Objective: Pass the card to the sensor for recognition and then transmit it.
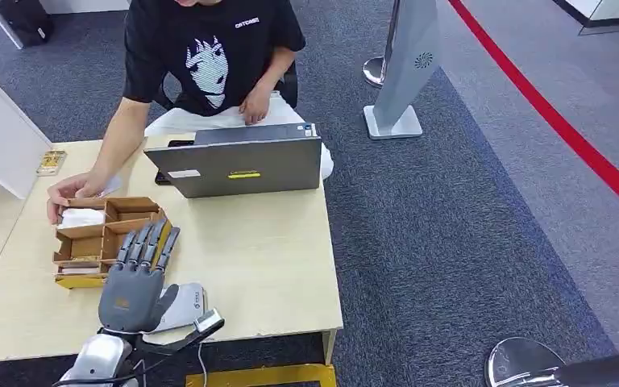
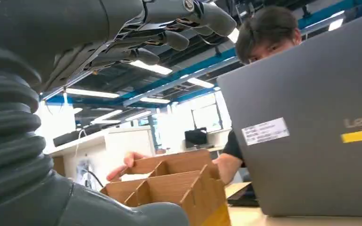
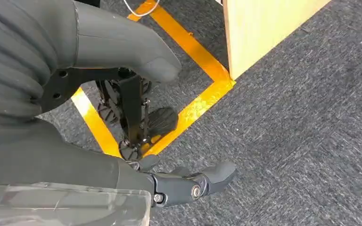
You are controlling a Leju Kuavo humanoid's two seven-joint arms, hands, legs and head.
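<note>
Two hands want one box: the left hand [image 1: 135,278] (fingers spread, holding nothing) hovers by the cardboard box [image 1: 105,238] at lower left. It could bump the person's hand [image 1: 68,193] there. The right hand [image 3: 122,141] hangs empty too.

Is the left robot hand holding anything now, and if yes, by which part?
Nothing is held. The left robot hand hovers with fingers spread beside the cardboard divider box. The person's hand, not the robot's, touches the box's far end.

Divided box [image 1: 105,234] on the table [image 1: 266,266], left of the laptop [image 1: 242,165]
</note>
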